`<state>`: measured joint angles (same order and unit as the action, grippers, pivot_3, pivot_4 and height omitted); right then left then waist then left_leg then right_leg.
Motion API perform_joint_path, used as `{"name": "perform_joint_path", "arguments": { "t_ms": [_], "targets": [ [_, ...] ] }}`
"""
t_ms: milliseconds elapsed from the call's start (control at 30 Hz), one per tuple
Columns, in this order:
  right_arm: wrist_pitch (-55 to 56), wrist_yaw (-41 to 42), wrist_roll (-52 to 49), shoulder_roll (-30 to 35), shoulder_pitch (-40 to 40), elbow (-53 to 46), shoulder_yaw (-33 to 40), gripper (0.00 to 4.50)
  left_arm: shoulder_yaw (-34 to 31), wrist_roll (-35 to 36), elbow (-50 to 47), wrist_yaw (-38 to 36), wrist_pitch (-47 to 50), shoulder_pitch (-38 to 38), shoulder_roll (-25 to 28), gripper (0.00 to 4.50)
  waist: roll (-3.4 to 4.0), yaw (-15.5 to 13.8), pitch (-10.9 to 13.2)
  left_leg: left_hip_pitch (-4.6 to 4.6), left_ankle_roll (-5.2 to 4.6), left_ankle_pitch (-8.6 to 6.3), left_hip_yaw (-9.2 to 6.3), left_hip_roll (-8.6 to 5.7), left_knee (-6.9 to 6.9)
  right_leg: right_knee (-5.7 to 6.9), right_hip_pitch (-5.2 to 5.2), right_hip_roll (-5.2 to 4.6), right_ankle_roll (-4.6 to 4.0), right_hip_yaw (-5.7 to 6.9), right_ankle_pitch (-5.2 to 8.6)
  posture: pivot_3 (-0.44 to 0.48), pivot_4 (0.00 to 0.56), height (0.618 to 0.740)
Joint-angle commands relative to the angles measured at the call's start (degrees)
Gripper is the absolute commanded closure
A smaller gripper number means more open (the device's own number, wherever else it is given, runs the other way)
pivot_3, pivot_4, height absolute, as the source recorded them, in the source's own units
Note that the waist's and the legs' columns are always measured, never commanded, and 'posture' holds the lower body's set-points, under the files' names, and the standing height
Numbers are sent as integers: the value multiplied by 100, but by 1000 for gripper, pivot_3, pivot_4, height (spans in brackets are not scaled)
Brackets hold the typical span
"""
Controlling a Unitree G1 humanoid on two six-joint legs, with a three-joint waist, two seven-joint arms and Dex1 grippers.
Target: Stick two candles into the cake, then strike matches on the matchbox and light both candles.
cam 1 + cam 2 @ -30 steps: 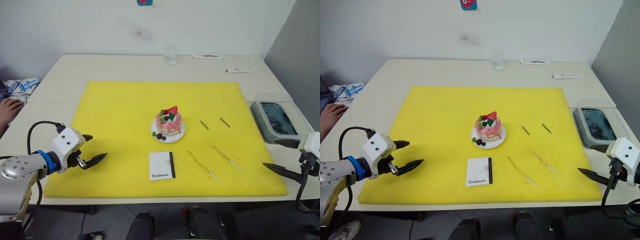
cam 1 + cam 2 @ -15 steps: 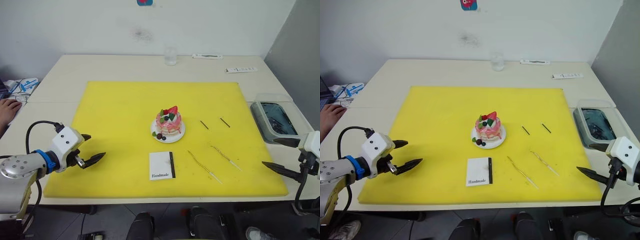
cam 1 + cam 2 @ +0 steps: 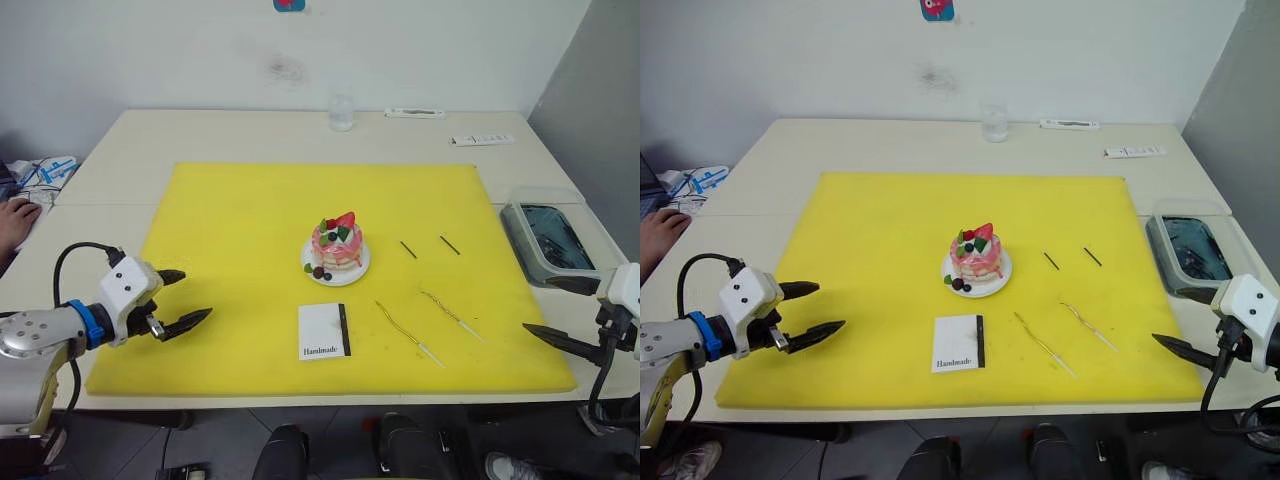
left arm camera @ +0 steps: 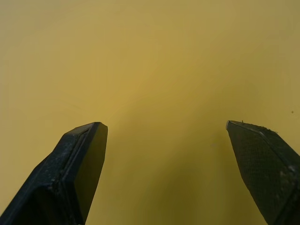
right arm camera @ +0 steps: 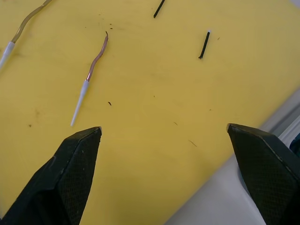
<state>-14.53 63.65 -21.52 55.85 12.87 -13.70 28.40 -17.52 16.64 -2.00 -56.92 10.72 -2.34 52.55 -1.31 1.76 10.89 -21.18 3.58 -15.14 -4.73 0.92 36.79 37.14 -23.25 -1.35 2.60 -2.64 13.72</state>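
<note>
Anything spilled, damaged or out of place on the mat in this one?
Nothing stands out. The cake sits upright on its plate, the matchbox lies flat before it, and the two candles and two matches lie loose on the yellow mat. Both pincers are open and empty.

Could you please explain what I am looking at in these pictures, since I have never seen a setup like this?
This is a humanoid robot with two arms, each ending in a gripper of two black fingers. Two pictures come from a stereo camera on its head, looking down over a table; the other two come from cameras on its wrists, looking along each gripper's fingers.

On the yellow mat lie a small pink cake, a white matchbox, two wavy golden candles and two short dark matches.

The left gripper hovers open over the mat's left edge, and the right gripper is open at the mat's right edge, facing the candles. Neither holds anything.

A glass stands at the table's far side, and a person's hand rests at the left.
</note>
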Motion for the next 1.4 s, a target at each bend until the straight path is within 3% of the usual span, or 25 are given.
{"name": "perform_joint_path", "arguments": {
  "t_ms": [33,467,700,900,1133,1400],
  "targets": [
    [92,16,-35,12,-24,-66,118,0,-189,113,-53,-62,-78,-12,26,18,0,0,0,0,0,0,0,0,0,0,0,0,0,0,0,0,150,740],
    [-377,-113,-420,2,-216,-662,85,0,-51,1112,-1807,-536,1101,-693,59,18,0,2,0,2,0,0,1,1,3,4,1,0,0,-2,0,0,150,740],
    [-1149,-401,-782,-1,-413,-1364,-257,0,593,1748,-3193,-180,1830,-461,-252,18,0,0,0,3,0,0,1,2,8,5,4,1,2,-4,-1,0,150,740],
    [-2311,-1118,-808,178,-655,-2032,-771,0,1192,1868,-3711,171,2090,43,-508,18,0,-5,0,3,0,0,1,0,9,5,4,2,3,-6,-1,0,150,740],
    [-4455,-2258,-979,172,-2078,-2248,-1866,0,1788,1697,-3769,277,2054,566,-632,18,0,5,0,4,-1,0,0,0,15,5,4,6,4,-8,-3,0,150,740],
    [-5393,-2538,-982,-39,-3006,-1962,-2683,0,2063,1691,-3712,371,2070,881,-823,18,0,-3,0,-23,-1,0,-4,-2,14,-8,-8,6,21,-6,-13,0,150,740]
  ]
}}
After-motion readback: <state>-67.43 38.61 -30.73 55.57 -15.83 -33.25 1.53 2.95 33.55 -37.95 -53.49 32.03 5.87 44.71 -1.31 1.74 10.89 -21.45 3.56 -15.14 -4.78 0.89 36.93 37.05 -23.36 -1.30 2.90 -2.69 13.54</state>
